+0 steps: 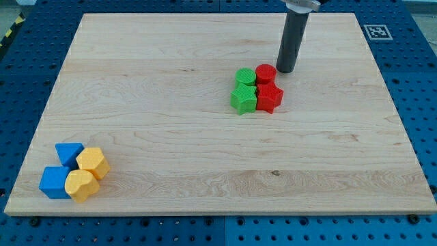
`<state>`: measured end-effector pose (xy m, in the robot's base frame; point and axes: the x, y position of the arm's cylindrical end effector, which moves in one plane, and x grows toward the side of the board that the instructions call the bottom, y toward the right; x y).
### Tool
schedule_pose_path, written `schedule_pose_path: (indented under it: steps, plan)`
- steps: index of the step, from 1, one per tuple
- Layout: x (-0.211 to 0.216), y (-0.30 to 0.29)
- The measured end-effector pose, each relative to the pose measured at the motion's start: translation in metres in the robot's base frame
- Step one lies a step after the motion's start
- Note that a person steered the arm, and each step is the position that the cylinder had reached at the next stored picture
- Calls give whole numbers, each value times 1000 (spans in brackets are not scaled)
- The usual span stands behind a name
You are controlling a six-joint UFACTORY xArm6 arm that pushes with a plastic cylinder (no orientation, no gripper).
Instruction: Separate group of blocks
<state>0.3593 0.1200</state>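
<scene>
A tight group of blocks sits right of the board's middle: a green round block [245, 76], a red round block [265, 74], a green star-like block [243, 99] and a red star-like block [269, 97]. My tip [285, 70] stands just right of the red round block, close to it or touching it. A second tight group lies at the view's bottom left: a blue triangular block [69, 153], a blue cube [54, 182], a yellow hexagonal block [92, 162] and a yellow heart-like block [80, 186].
The wooden board [171, 82] lies on a blue perforated table. A black-and-white marker tag [376, 31] sits at the board's top right corner.
</scene>
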Motion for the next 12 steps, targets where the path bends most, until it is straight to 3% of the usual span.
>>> schedule_pose_path:
  steps: [6, 8, 9, 12]
  plan:
    - [10, 11]
    - [-17, -8]
    - [18, 4]
    - [22, 8]
